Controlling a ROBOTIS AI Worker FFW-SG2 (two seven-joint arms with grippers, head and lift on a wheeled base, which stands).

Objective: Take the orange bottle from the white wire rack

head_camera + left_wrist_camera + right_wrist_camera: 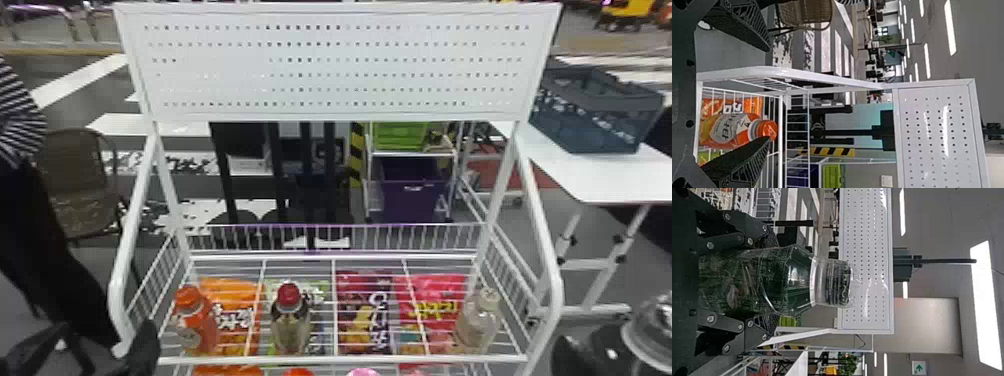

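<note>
Head view has the orange bottle (196, 327) in the white wire rack (334, 359), upright near the front, at the robot's left end. Beside it and partly behind is an orange snack bag (232, 312). Farther right stands a red-capped bottle (291, 330) with a green bag (320, 300) behind it, then come a dark purple bag (367, 315) and a red bag (432, 300), and a pale-capped bottle (478, 322) stands at the right end. White wires cross in front of the bags. The left gripper (107, 330) is at the rack's front left corner. In the left wrist view its two fingers are spread well apart, pinching nothing, and one of them passes in front of the orange bottle close to its cap (768, 130); whether they touch, I cannot tell. The right gripper (582, 352) is beyond the rack's right side, low in the head view. In the right wrist view it is pinching a see-through bottle (789, 278) between its fingers, with the bottle's cap end pointing away from the gripper. A white pegboard panel (335, 65) spans the top of the rack. Behind the rack, a green bin (400, 136) sits above a purple bin (414, 197). Off to the right, a dark crate (590, 120) rests on a white table (607, 175), and on the left is a brown chair (75, 180).
</note>
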